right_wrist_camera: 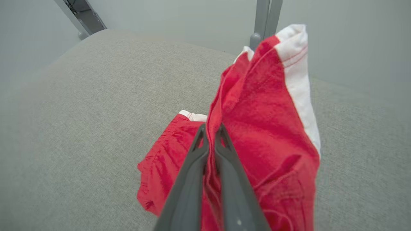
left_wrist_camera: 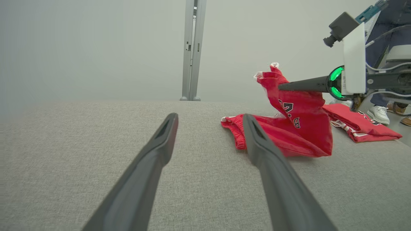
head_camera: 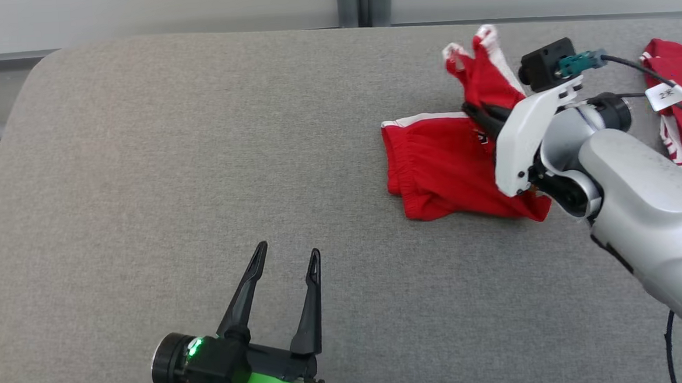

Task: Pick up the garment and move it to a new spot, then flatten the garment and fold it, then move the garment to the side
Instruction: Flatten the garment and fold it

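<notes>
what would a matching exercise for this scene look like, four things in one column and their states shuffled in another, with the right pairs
1 left gripper
2 right gripper
3 red garment
4 second red garment

A lying flat on the grey surface, untouched
B jaws shut on cloth
C one part lifted, the rest on the surface
D jaws open, holding nothing

Pairs: 1-D, 2-B, 3-C, 4-A

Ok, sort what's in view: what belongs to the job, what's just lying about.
Job:
- garment, one end lifted
- right gripper, shut on it
- left gripper, open, apart from it

Lying about:
- other garment, red, off to the right
- a person's shoes beyond it
</notes>
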Available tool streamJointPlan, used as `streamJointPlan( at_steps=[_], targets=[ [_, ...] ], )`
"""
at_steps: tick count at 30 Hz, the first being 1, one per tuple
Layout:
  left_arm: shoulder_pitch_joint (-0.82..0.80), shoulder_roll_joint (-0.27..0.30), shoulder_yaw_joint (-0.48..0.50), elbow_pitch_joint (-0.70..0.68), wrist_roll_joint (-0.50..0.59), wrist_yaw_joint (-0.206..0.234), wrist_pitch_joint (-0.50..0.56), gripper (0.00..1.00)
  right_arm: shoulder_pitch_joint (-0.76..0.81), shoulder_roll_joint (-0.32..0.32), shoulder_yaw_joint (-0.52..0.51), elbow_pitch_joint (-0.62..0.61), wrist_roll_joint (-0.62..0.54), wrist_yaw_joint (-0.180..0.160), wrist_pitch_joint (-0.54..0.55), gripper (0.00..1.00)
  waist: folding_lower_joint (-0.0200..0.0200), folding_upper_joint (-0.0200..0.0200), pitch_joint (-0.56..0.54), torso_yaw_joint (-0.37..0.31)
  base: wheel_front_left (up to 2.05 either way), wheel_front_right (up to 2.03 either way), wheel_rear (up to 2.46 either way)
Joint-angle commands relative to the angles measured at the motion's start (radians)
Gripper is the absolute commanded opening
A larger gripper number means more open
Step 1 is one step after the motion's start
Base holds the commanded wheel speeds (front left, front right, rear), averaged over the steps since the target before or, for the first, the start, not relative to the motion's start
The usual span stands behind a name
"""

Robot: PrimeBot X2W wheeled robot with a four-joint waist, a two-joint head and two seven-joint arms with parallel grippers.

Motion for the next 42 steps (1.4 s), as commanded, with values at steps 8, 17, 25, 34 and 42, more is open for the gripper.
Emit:
streamJointPlan(
  at_steps=[8,17,25,34,42],
  targets=[
    [-0.009,0.001,-0.017,0.005,-0.019,0.005,-0.003,1.00,0.023,0.093,0.052,0.021,0.012,-0.002,0.019,0.00,0.0000,0.0000,0.006,0.065,0.00,0.00,0.00],
    [-0.018,0.001,-0.012,0.001,-0.018,0.005,-0.003,1.00,0.061,0.129,0.045,-0.002,0.069,-0.002,-0.054,1.00,0.0000,0.0000,0.018,0.042,0.00,0.00,0.00],
    [0.001,0.001,0.030,-0.006,-0.002,0.010,-0.003,1.00,0.142,0.019,0.014,-0.074,-0.019,-0.002,-0.314,1.00,0.0000,0.0000,-0.005,-0.030,0.00,0.00,0.00],
    [0.056,0.001,0.120,-0.040,0.001,0.030,-0.003,1.00,0.401,-0.007,-0.199,-0.148,-0.177,-0.001,-0.453,1.00,0.0000,0.0000,-0.044,-0.110,0.00,0.00,0.00],
    [0.091,0.001,0.145,-0.035,0.018,0.001,-0.003,1.00,0.637,0.060,-0.374,-0.282,-0.351,-0.001,-0.453,0.00,0.0000,0.0000,-0.071,-0.116,0.00,0.00,0.00]
  ],
)
